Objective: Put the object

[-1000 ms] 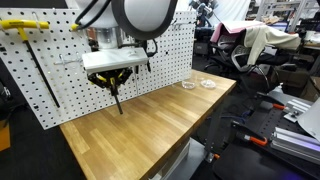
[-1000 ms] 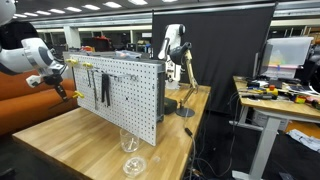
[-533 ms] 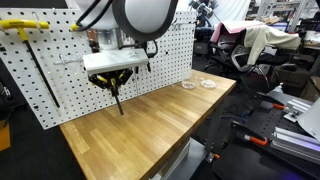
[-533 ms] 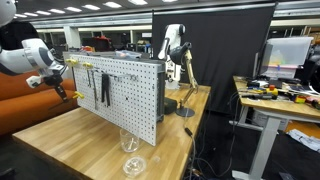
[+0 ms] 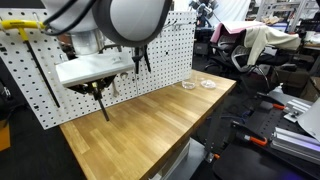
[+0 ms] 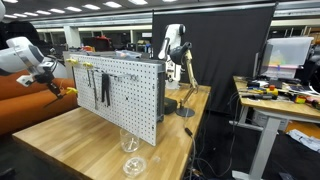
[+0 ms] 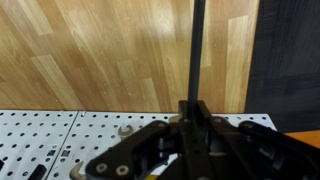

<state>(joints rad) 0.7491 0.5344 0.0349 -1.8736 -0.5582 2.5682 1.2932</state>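
**One hex key, pinched in the jaws over the wood**

In the wrist view the jaws are pressed on the top of a single hex key [image 7: 196,50]. Its thin black shaft runs from them straight toward 12 o'clock and out of the picture, and the handle is hidden. Behind it lie the wooden tabletop [image 7: 90,50] and a strip of white pegboard [image 7: 50,140].

In an exterior view the arm [image 5: 110,25] holds the same hex key [image 5: 103,106] with the shaft pointing to about 6 o'clock. The tip is over the near end of the tabletop [image 5: 150,125], in front of the pegboard [image 5: 170,60]. The tip does not touch the wood. At 10 o'clock from the jaws one larger yellow T-handle tool [image 5: 20,27] hangs on the board. At 3 o'clock, close together, stand two clear glass pieces.

Only an exterior view shows those two as a glass [image 6: 128,140] and a shallow dish [image 6: 133,165]. It also shows dark tools [image 6: 103,88] hanging on the board, too small to count.
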